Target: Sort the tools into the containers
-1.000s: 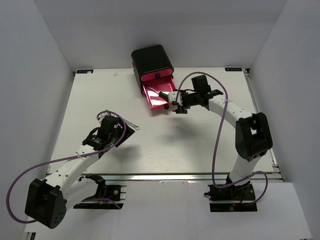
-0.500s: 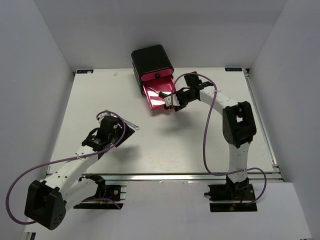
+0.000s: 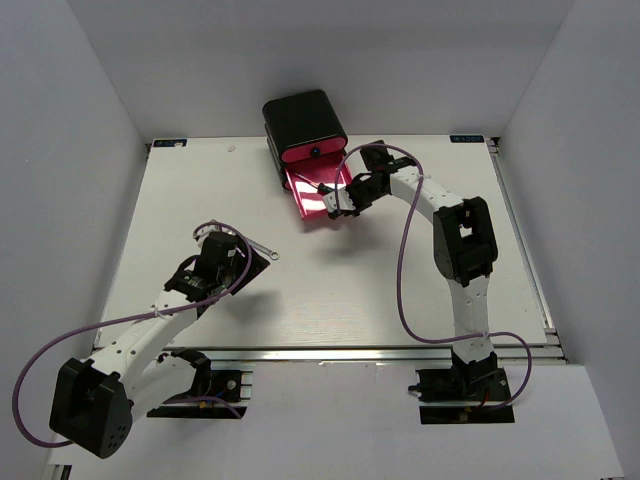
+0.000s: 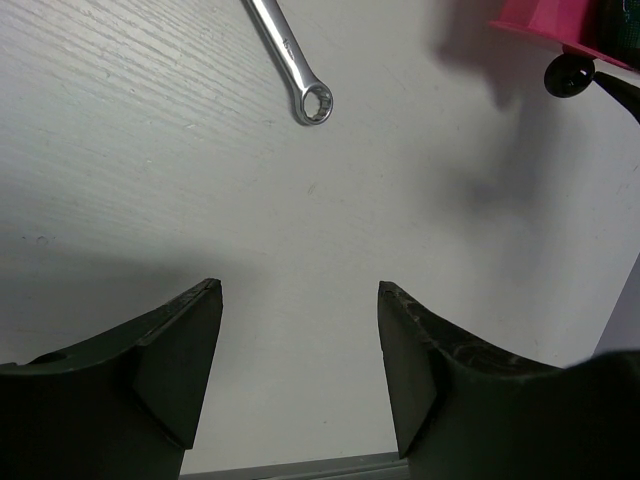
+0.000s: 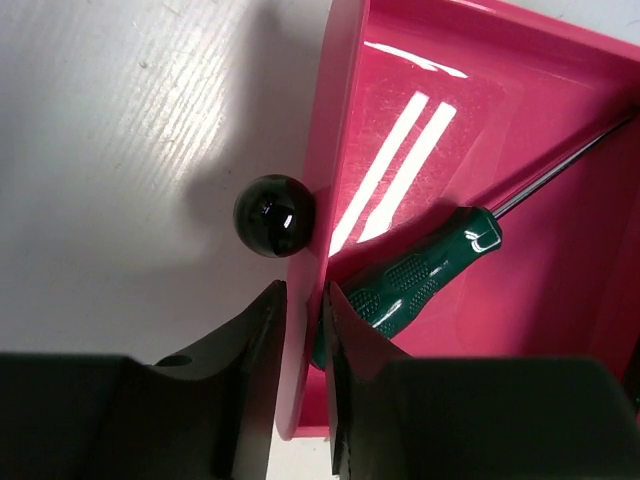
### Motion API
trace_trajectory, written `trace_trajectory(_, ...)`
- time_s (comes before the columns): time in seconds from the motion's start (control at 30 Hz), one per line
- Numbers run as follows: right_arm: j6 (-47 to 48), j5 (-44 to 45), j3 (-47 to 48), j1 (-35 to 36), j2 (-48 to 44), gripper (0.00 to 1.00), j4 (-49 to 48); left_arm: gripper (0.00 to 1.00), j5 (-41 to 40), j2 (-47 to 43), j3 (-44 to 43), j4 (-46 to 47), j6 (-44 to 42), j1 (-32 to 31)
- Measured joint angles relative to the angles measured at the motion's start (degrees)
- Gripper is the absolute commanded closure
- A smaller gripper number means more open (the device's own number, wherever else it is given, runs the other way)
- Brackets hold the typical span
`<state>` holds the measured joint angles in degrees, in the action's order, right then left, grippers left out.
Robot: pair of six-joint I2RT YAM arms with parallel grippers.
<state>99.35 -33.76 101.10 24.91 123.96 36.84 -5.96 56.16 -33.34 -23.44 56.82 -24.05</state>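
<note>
The lowest pink-red drawer (image 3: 312,196) stands pulled out of the black chest (image 3: 303,118). My right gripper (image 3: 341,203) (image 5: 303,292) straddles its front wall (image 5: 322,150), one finger outside below the black knob (image 5: 274,215) and one inside, closed on the wall. A green-handled screwdriver (image 5: 425,275) lies in that drawer (image 5: 480,130), its handle against my inner finger. The silver wrench (image 3: 262,247) (image 4: 295,65) lies on the table just beyond my left gripper (image 3: 235,265) (image 4: 300,290), which is open and holds nothing.
A second pink-red drawer front (image 3: 312,153) with a knob sits closed in the chest above the open one. The left wrist view catches the open drawer's corner (image 4: 545,20) and knob (image 4: 570,75) at upper right. White walls enclose the table (image 3: 400,290).
My right gripper has moved onto the drawer's front wall and narrowed from wide open to closed on it, its arm folding in toward the chest. The left arm and the wrench have not moved.
</note>
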Motion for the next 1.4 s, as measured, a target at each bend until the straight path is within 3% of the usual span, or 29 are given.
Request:
trace_trajectory(0.33, -0.7, 1.2, 5.4, 0.0, 2.1, 0.84, 5.2, 0.27, 0.0, 0.0, 0.0, 0.0, 0.0, 0.0)
trace_trajectory(0.77, -5.0, 2.5, 17.2, 0.1, 6.6, 0.86, 13.2, 0.27, 0.0, 0.4, 0.0, 0.0, 0.0, 0.0)
trace_trajectory(1.17, -14.6, 2.0, 19.3, 0.4, 7.7, 0.86, 6.4, 0.27, 0.2, 1.6, 0.0, 0.2, 0.0, 0.0)
trace_trajectory(1.4, -20.5, 2.1, 19.4, 0.5, 8.2, 0.80, 1.1, 0.27, 0.6, 1.9, 0.0, 0.6, 0.0, 0.0)
